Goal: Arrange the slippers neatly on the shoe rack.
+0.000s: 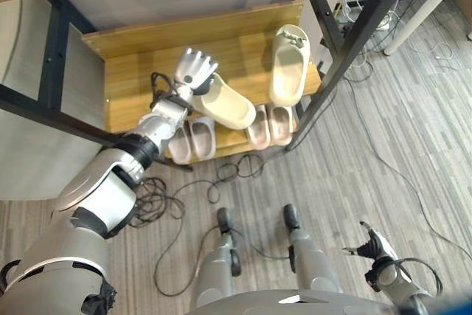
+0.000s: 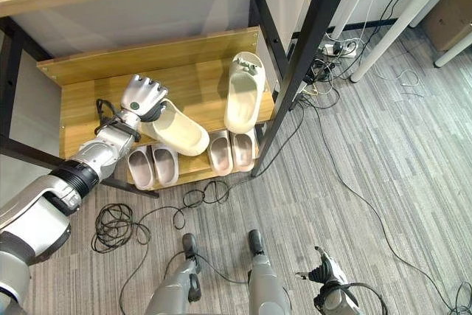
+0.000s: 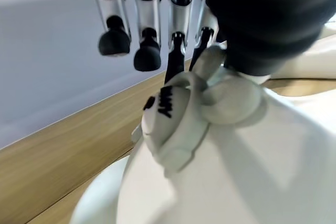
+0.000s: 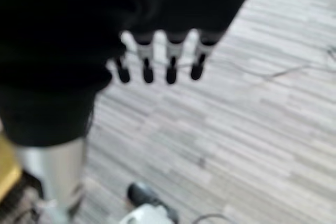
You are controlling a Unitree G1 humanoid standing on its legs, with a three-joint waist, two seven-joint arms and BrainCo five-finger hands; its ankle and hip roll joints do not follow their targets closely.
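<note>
On the wooden shelf (image 1: 133, 86) of the rack, a cream slipper (image 1: 228, 107) lies at an angle. My left hand (image 1: 193, 71) sits over its front end, fingers curled down on it. The left wrist view shows that slipper (image 3: 236, 171) right under the palm, and the fingers (image 3: 148, 51) reach past a small cream charm (image 3: 168, 114) on its upper. A second cream slipper (image 1: 289, 64) lies straight on the shelf's right part, pointing toward the back board. My right hand (image 1: 376, 248) hangs low over the floor with straight fingers (image 4: 157, 61), holding nothing.
Two pairs of pinkish slippers, one (image 1: 192, 140) left and one (image 1: 269, 125) right, sit on the lower level at the rack's front. Black frame posts (image 1: 346, 42) stand to the right of the shelf. Loose cables (image 1: 236, 171) trail over the grey floor, and a white table leg (image 1: 428, 5) slants at far right.
</note>
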